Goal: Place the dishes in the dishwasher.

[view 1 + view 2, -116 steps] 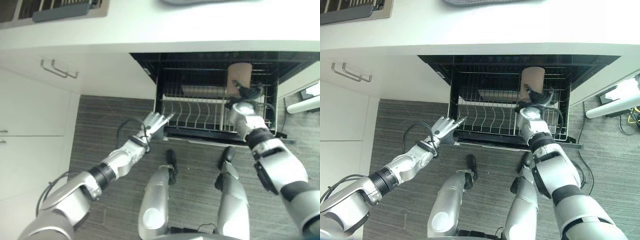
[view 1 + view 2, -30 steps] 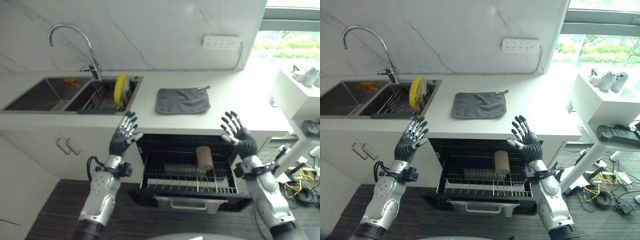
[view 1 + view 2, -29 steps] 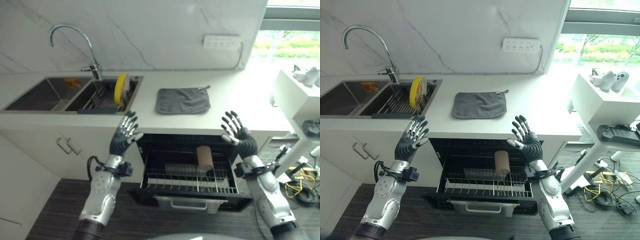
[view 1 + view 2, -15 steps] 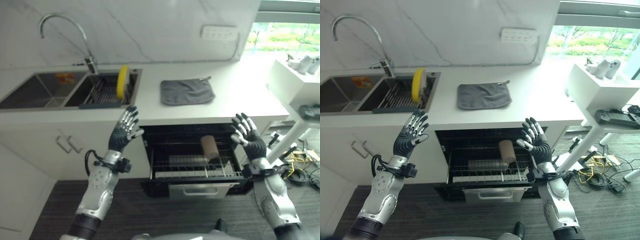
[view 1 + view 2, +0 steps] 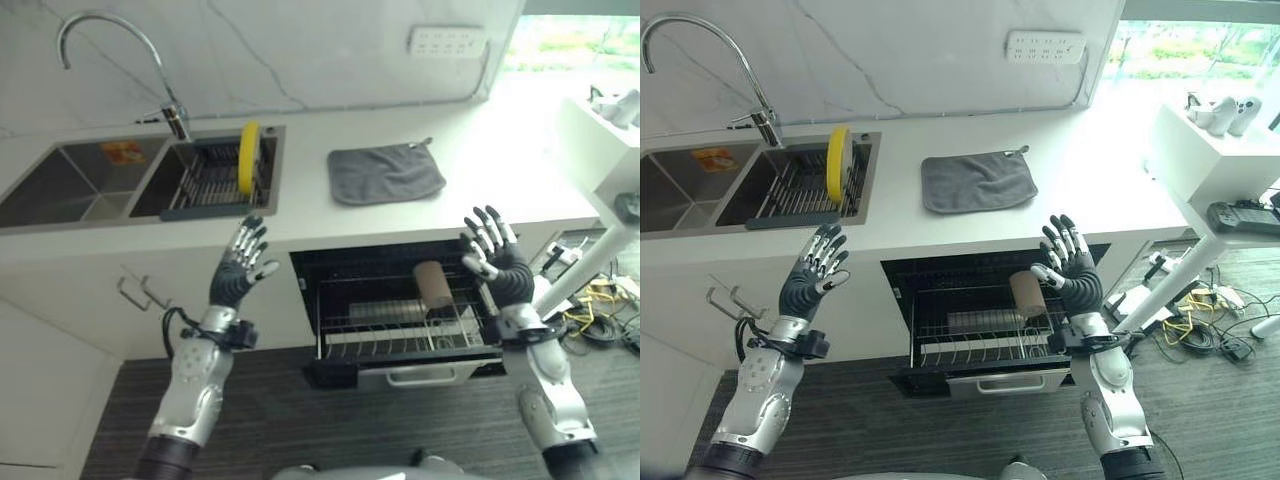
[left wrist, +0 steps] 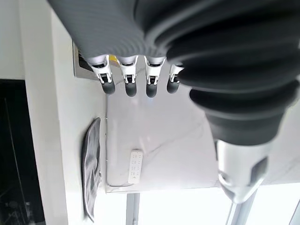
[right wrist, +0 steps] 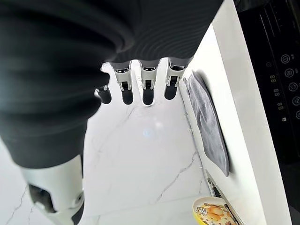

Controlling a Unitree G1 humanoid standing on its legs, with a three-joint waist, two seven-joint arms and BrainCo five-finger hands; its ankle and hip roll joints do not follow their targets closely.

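Left eye view: the left hand [image 5: 240,272] is hanging raised in front of the white cabinet face, fingers spread and straight, holding nothing. The right hand [image 5: 495,262] is hanging raised at the right edge of the open black built-in dishwasher [image 5: 400,300], fingers likewise spread, holding nothing. A round yellow plate [image 5: 248,158] is standing on edge in the dark wire drying rack [image 5: 205,180] inside the right basin of the steel sink [image 5: 60,195], up on the white countertop [image 5: 500,160], above and just behind the left hand and well apart from the right. A brown cylindrical cup [image 5: 433,285] is lying in the dishwasher's pulled-out wire rack [image 5: 400,335], near the right hand but not touching it. A grey folded cloth [image 5: 386,172] is lying flat on the countertop between the sink and the right hand.

Right eye view: same layout. The yellow plate is sitting above the left hand; a curved chrome tap [image 5: 700,60] is rising behind the sink.

Left wrist view: the dark-tipped fingers [image 6: 129,75] are extending straight in a row, nothing between them. The grey cloth is showing edge-on past them, with a white wall socket strip [image 6: 135,166] beyond.

Right wrist view: the fingers [image 7: 146,84] are extending straight and unloaded. The grey cloth and the yellow plate are lying well beyond the fingertips on the countertop side.
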